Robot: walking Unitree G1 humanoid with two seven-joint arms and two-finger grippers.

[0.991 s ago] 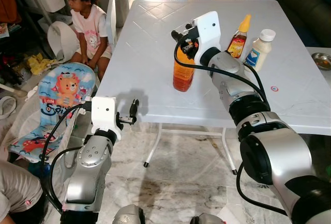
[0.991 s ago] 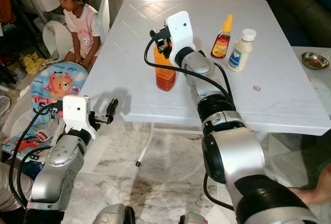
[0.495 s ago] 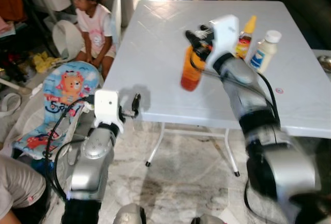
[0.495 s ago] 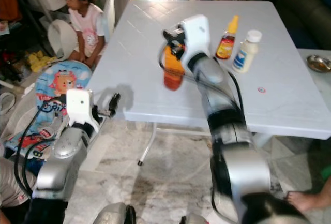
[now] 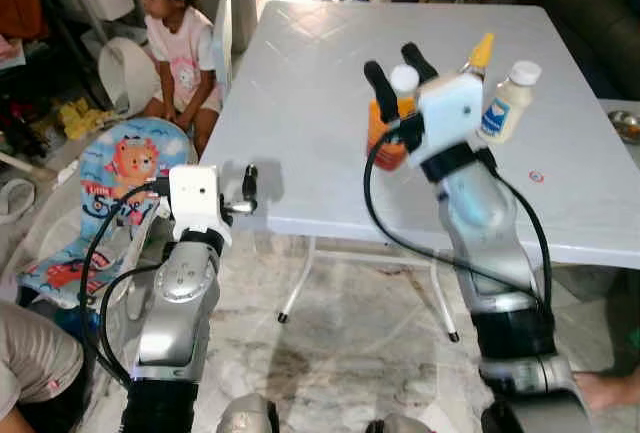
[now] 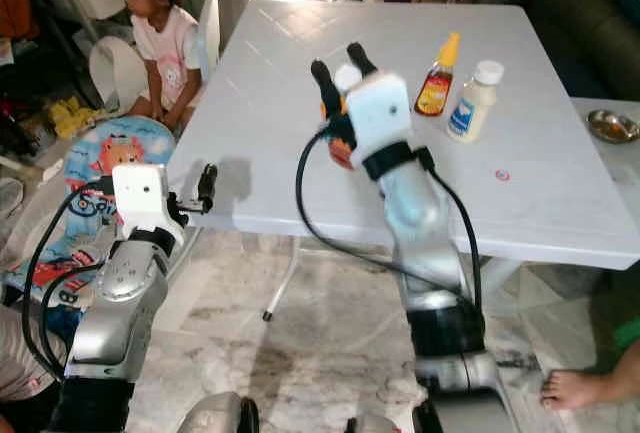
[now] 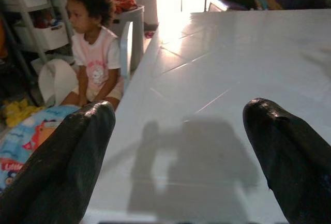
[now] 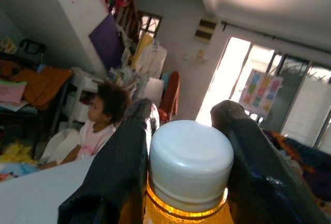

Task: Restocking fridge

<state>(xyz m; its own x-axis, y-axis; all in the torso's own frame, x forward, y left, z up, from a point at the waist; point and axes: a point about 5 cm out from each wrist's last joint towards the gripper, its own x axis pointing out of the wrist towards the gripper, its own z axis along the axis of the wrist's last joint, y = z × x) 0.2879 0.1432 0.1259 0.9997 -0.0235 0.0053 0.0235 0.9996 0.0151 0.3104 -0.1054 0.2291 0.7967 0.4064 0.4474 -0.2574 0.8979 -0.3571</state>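
Right hand clamps the upright orange bottle at its white-capped neck, lifted clear of the counter, long axis vertical between the fingers; left hand open, empty, idle.

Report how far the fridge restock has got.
Early stage. In hand: the right gripper has its fingers shut around the neck of the orange bottle, raised above the white table. Left: the yellow-capped sauce bottle and the white bottle stand on the table. The left gripper is open, holding nothing.
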